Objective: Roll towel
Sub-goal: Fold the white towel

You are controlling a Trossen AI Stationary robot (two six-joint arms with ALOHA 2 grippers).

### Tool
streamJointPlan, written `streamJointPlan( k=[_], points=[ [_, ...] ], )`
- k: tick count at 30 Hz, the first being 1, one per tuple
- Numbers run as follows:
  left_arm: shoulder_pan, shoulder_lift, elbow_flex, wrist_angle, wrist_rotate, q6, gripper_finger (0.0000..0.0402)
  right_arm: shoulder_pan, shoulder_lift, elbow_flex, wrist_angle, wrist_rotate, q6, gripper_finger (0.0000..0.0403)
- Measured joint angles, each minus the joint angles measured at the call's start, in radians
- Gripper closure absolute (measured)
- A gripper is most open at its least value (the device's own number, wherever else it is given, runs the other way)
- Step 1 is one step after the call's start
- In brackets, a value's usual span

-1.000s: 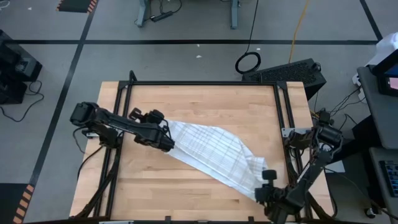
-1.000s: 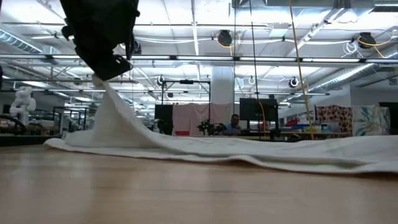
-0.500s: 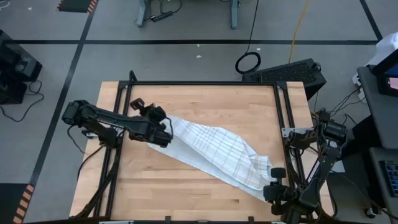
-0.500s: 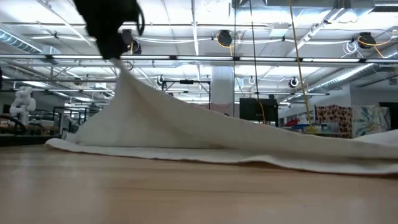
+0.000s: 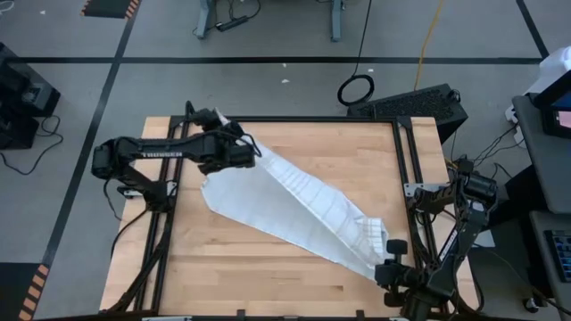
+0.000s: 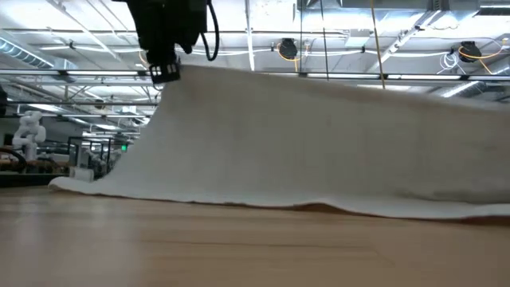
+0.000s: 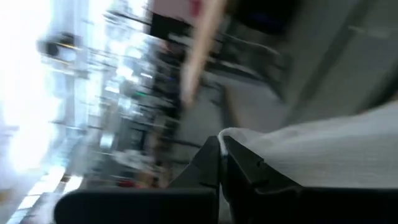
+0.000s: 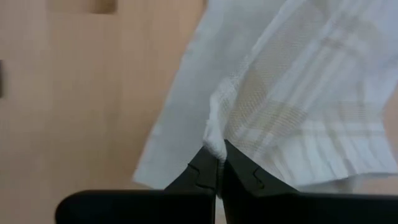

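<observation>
The towel [image 5: 299, 209] stretches diagonally across the wooden counter [image 5: 285, 276], from the far left to the near right corner. The left gripper [image 5: 252, 153] pinches its far-left corner, fingers closed on the cloth and raised above the counter; the right gripper [image 5: 385, 259] pinches the near-right corner, fingers closed on a bunched edge. No container shows in any view. The low view shows what the high view cannot: the towel [image 6: 319, 143] hangs like a sloped sheet from the left gripper [image 6: 165, 73], its lower edge resting on the counter [image 6: 239, 247]. The right wrist view shows the pale tan check lines [image 8: 311, 93] (faint from above) and cloth caught between the fingers [image 8: 202, 171].
</observation>
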Motion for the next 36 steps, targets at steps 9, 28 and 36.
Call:
streamJointPlan(
  k=[9,28,36],
  points=[
    [-0.082,-0.070,0.000,-0.040,0.490,0.024,0.0391,0.003,0.000,0.000,0.080,-0.033,-0.038,0.0403],
    [-0.118,-0.150,-0.215,-0.164,0.890,-0.214,0.0391,0.002,0.000,0.000,0.230,0.000,-0.139,0.0403],
    [-0.162,-0.150,-0.316,-0.083,1.021,-0.238,0.0383,0.002,0.000,0.000,0.237,0.000,-0.139,0.0403]
  ],
)
